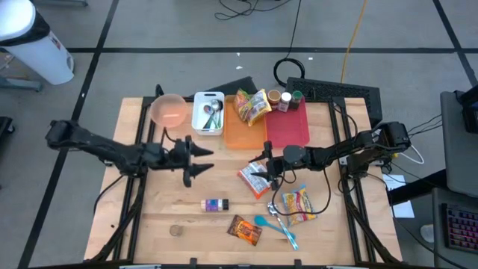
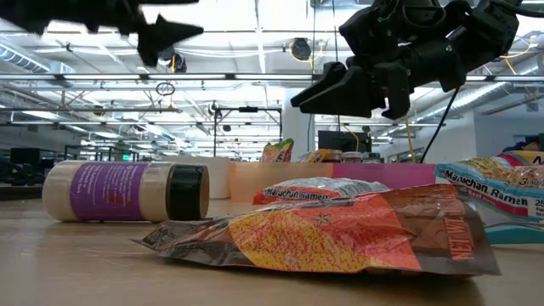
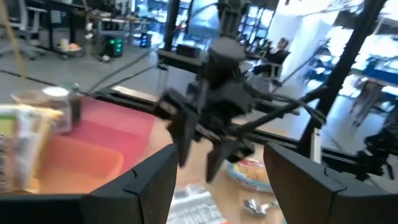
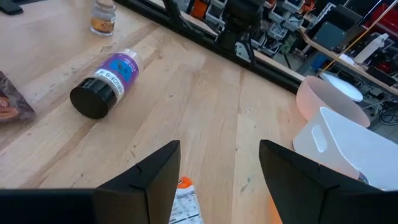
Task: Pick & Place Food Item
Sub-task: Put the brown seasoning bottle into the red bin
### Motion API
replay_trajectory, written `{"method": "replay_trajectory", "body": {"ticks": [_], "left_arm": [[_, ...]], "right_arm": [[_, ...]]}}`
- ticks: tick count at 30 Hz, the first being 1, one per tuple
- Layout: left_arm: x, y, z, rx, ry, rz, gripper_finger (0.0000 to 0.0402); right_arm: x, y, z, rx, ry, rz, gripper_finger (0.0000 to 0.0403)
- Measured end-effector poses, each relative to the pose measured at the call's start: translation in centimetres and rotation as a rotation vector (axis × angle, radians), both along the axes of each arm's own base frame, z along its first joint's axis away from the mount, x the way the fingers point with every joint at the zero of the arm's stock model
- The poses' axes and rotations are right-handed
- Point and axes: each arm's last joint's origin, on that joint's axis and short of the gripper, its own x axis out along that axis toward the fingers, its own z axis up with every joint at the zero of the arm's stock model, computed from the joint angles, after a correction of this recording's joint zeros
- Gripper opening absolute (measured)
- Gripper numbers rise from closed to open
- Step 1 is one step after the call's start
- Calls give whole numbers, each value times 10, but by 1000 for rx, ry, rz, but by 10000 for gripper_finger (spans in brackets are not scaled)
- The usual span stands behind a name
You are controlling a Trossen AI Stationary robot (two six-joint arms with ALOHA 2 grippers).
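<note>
Ramen packet [image 1: 252, 179] lies flat mid-counter [image 1: 149, 217], just near of the orange tray [image 1: 240, 133]. Right hand [image 1: 263, 175] hovers directly above it, fingers apart, holding nothing. Left hand [image 1: 196, 161] is in motion left of it, also apart. Approach step; next, descend and close.

A ramen packet [image 1: 252, 179], white and orange with red print, lies flat on the wooden table [image 1: 149, 217] just in front of the orange tray [image 1: 239, 134] and the red tray [image 1: 287, 128]. A second, yellow ramen packet [image 1: 298, 205] lies flat nearer the front edge, close to a blue spoon [image 1: 276, 226].
</note>
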Motion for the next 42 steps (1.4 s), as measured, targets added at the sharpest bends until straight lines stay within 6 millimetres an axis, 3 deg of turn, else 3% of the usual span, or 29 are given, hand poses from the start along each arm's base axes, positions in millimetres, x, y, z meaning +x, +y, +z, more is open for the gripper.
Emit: {"method": "replay_trajectory", "body": {"ticks": [2, 8, 13, 29, 42], "left_arm": [[0, -5, -16, -8, -32, -21, 243], [5, -9, -35, -13, -57, -35, 243], [15, -7, -37, 56, -46, -15, 243], [33, 18, -5, 295, -107, 156, 243], [34, 28, -3, 255, -112, 196, 243]], "right_arm": [[0, 0, 1, 1, -8, 0, 211], [1, 1, 4, 80, -38, -17, 210], [1, 1, 6, 223, -49, -50, 212], [2, 3, 13, 616, -95, -113, 212], [1, 27, 7, 597, -39, -43, 216]]}}
